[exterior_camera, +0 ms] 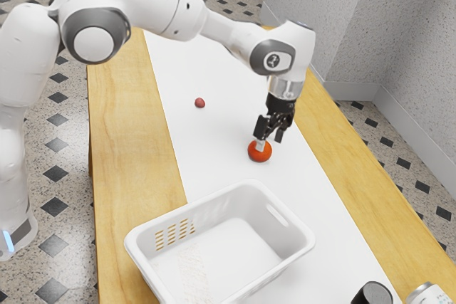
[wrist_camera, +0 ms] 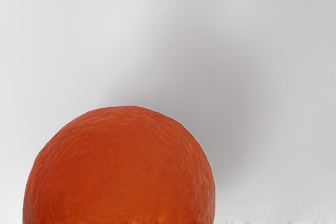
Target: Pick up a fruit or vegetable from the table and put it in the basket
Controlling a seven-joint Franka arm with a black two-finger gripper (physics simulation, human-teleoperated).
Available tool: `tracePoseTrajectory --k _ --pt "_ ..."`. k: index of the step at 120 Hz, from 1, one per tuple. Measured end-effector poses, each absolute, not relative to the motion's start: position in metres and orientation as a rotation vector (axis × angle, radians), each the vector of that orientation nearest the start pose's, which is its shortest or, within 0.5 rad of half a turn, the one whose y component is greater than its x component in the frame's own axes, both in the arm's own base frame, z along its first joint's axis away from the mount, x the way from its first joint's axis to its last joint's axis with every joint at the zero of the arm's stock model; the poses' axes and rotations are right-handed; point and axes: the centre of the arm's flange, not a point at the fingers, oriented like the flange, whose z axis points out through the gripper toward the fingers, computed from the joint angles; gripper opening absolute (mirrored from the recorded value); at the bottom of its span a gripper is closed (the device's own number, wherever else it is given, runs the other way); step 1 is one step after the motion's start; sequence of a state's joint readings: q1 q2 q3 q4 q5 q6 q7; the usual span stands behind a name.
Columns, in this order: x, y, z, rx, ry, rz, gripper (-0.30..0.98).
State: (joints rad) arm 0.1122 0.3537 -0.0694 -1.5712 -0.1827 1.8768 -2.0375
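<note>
In the exterior view my gripper (exterior_camera: 270, 141) is low over the white strip of the table, with its fingers apart. An orange (exterior_camera: 261, 153) rests right under it, and one light fingertip overlaps the fruit's top. Whether that tip touches it I cannot tell. Large in the wrist view, the orange (wrist_camera: 123, 169) lies just under the hand. The white basket (exterior_camera: 239, 250) stands upright on the table, toward the bottom of the exterior view, with no fruit inside. A small reddish fruit (exterior_camera: 200, 103) sits apart from the orange, on the strip's left part in the exterior view.
A black cylindrical object (exterior_camera: 373, 295) and a white can-like item (exterior_camera: 429, 295) stand at the exterior view's lower right. The basket's raised rim lies between them and the wooden table edge (exterior_camera: 117, 176) at the exterior view's left.
</note>
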Motion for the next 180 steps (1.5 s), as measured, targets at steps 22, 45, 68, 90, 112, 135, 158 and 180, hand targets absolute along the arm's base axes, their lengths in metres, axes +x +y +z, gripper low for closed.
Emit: tracePoseTrajectory --k 22,45,68,90,112,135,158,180 --pt "0.658 0.021 0.435 1.462 2.679 -0.303 0.69" --pt "0.655 0.019 0.425 1.451 2.676 -0.343 0.69" --pt "0.647 0.015 0.422 1.442 2.668 -0.36 0.69" --pt "0.639 0.014 0.422 1.425 2.658 -0.362 0.69" --pt "0.633 0.014 0.416 1.404 2.656 -0.372 0.69" --pt "0.63 0.02 0.415 1.374 2.658 -0.373 0.69" --pt "0.632 0.018 0.406 1.358 2.656 -0.393 0.58" --pt "0.632 0.02 0.409 1.345 2.651 -0.389 0.37"
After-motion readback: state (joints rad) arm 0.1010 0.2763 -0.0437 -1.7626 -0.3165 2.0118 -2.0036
